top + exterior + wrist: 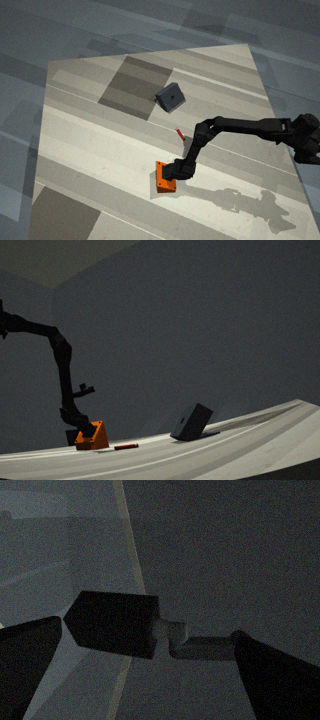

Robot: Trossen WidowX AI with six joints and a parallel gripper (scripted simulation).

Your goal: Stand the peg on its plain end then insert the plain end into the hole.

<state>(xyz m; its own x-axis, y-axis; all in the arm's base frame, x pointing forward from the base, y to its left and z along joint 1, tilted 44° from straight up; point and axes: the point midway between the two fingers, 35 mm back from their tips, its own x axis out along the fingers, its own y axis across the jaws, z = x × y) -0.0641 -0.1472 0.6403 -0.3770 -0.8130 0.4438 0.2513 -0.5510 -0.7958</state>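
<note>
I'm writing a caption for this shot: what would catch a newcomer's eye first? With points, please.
Probably the bright orange wedge-shaped mount [166, 187] [101, 438], with the black arm [238, 126] [63, 353] rising from it. Next comes the small red peg [180, 134] [125, 446], lying flat on the pale striped table [103, 165] [248, 444] between that mount and the dark sloped panel [169, 103] [197, 420].

A lab-like robot workspace: a black arm [236, 125] [65, 374] stood bolted to an orange base [165, 189] [102, 440] on a pale table [103, 144] [232, 446].
</note>
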